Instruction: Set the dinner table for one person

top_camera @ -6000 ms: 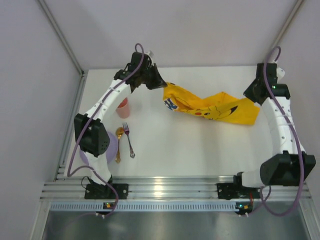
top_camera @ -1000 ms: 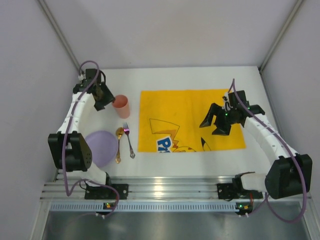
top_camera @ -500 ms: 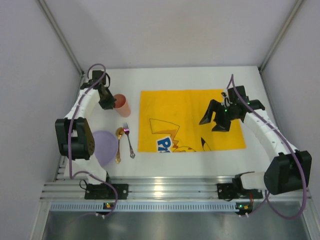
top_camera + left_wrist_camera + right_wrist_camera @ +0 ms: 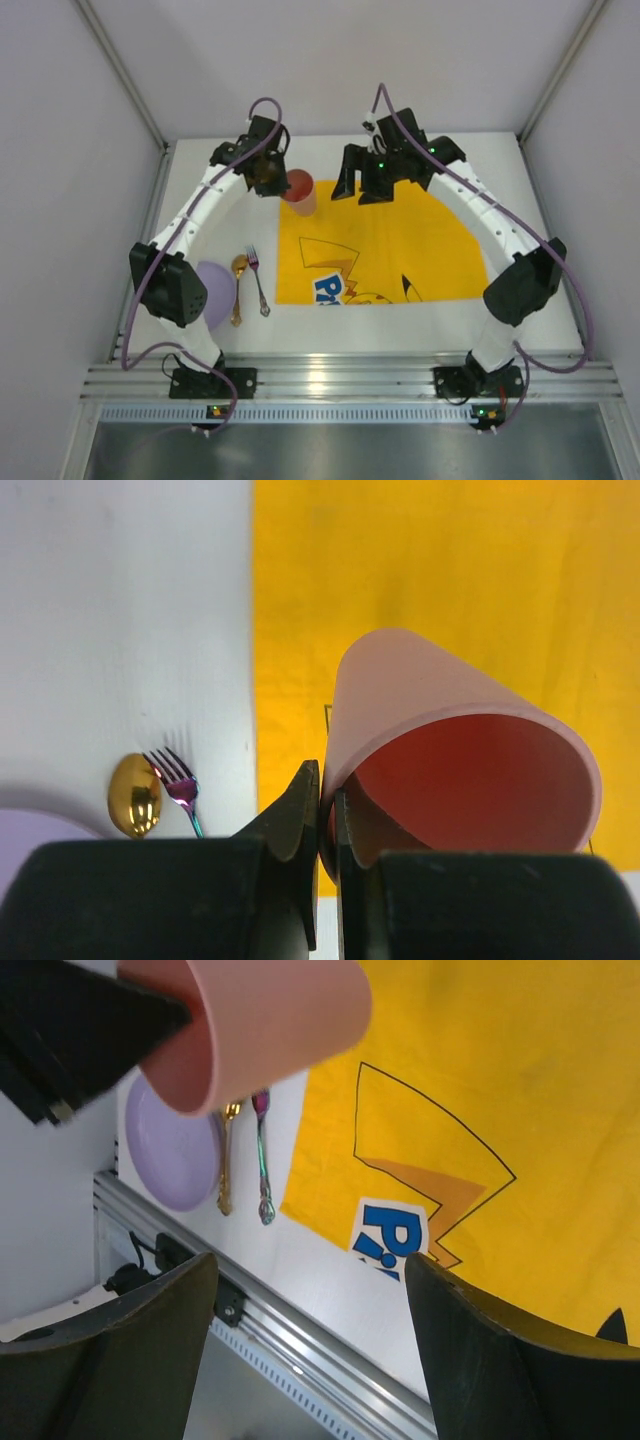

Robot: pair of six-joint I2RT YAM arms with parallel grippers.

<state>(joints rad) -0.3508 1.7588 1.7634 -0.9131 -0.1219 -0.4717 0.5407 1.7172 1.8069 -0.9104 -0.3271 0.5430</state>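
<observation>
We find the dinner table (image 4: 350,325), a matte white top with silver rails (image 4: 320,375) along its near edge, filling the working area under both arms. A yellow cloth with a cartoon print (image 4: 400,250) lies flat on its middle and right part. On the bare white surface left of the cloth lie a purple plate (image 4: 215,295), a gold spoon (image 4: 238,288) and an iridescent fork (image 4: 258,280). Spoon and fork are side by side between the plate and the cloth's left edge, bowl and tines pointing to the far side. The left gripper (image 4: 272,178) is at the far left corner of the cloth and is pinching the wall of a pink cup (image 4: 299,190). In the left wrist view its fingers (image 4: 300,800) are nearly pressed together on the rim, one outside and one inside. The cup is tilted, with its mouth turned toward the wrist camera and its base over the yellow fabric. We cannot tell whether the base touches the cloth. The right gripper (image 4: 365,185) hangs over the far edge of the cloth, just right of the cup. Its fingers are spread wide, with nothing between them. Its own camera looks down past the cup onto the cloth, plate, spoon and fork.
</observation>
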